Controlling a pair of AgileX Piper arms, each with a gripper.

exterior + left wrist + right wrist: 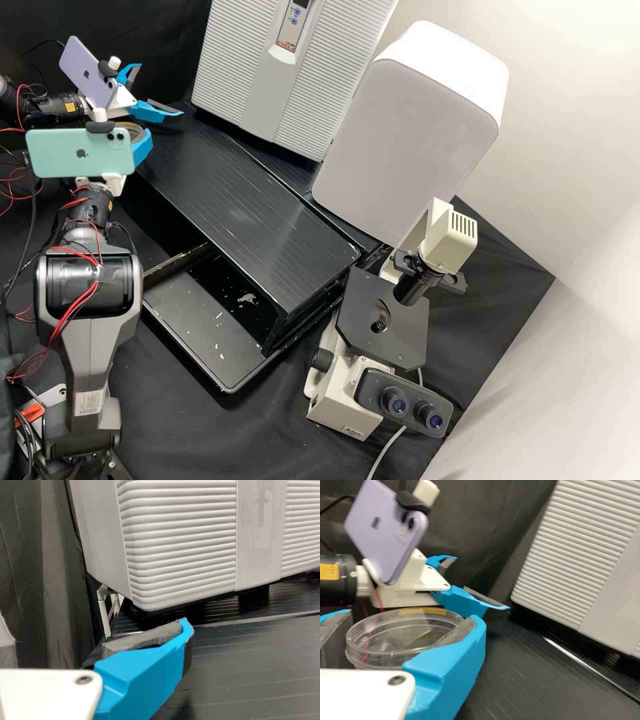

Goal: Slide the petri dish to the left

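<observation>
Right gripper [402,626] pinched the petri dish [395,637] between its blue fingers [455,655] at one end of the black tabletop [253,213]; left gripper [155,90], spread and empty, sat just beyond it.

On my feeds the petri dish [395,645] is clear, with a yellow strip at its rim. The right gripper [405,627] and left gripper [160,89] both have bright blue fingers with grey pads on white bodies. The lilac phone [87,70] sits above the mint-green phone [80,152]. The bench top [247,207] is glossy black with fine parallel ridges. The ribbed cabinet [287,67] is pale grey-white. The microscope [340,393] is cream with a black stage. I see red wires [80,293] against the dark grey arm.
</observation>
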